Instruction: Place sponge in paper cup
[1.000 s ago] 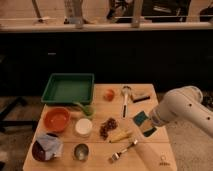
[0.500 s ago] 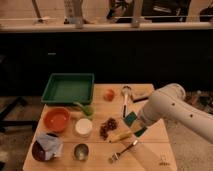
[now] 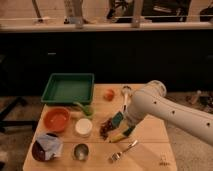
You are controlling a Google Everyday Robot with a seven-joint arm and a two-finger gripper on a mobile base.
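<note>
Right of the paper cup (image 3: pixel 83 126), past one dark grape cluster (image 3: pixel 106 129) lying between them, the gripper (image 3: pixel 120 121) hangs above the table, clamped on the one sponge (image 3: pixel 116 118), a small teal block. One orange bowl (image 3: pixel 56 119) sits left of the cup, one metal cup (image 3: pixel 80 151) in front of it and one green tray (image 3: pixel 68 87) behind.

A pale wooden table (image 3: pixel 150 146) stands before dark cabinets (image 3: pixel 100 55), perhaps under a countertop (image 3: pixel 100 26).
</note>
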